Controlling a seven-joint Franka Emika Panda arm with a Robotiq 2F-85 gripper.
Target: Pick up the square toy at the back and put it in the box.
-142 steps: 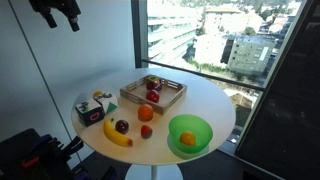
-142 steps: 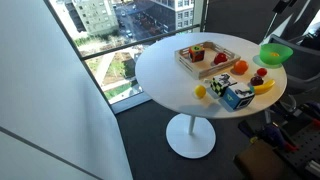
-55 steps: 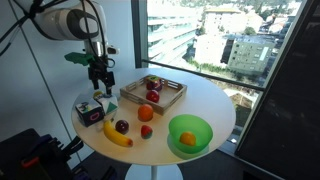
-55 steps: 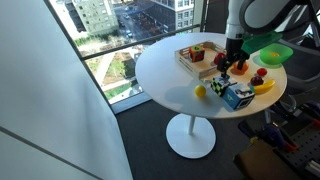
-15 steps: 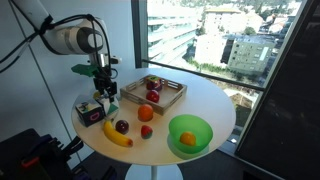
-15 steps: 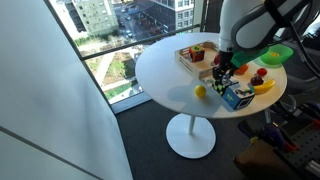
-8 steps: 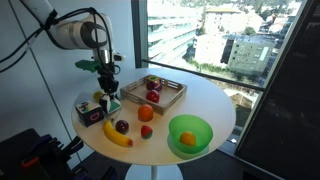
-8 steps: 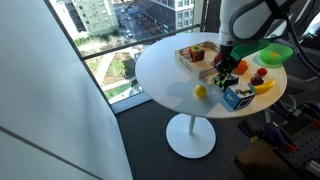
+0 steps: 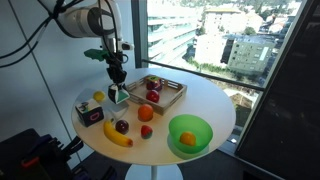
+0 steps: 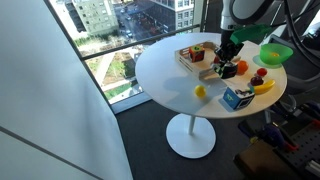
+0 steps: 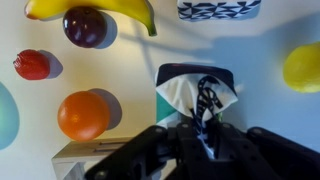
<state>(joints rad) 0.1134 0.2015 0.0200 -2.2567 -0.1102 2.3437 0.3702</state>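
The square toy [image 11: 196, 98], a whitish cube with dark marks and a teal side, hangs between my fingers just above the table. My gripper [image 11: 196, 132] is shut on its top. In both exterior views the gripper [image 9: 117, 88] [image 10: 228, 62] holds the toy [image 9: 119, 97] [image 10: 227, 71] beside one end of the box [image 9: 166, 101] [image 10: 189, 64], a shallow wooden tray with fruit in it. A corner of the box [image 11: 80, 155] shows at the lower left of the wrist view.
A dark cube with pink marks [image 9: 90, 112] and a yellow ball [image 9: 98, 97] stand near the table edge. A banana [image 9: 118, 136], a plum [image 9: 122, 126], an orange fruit [image 9: 145, 113] and a green bowl [image 9: 190, 133] lie nearby.
The gripper has shut on the square toy, lifted it, and carried it away from the dark cube toward the box.
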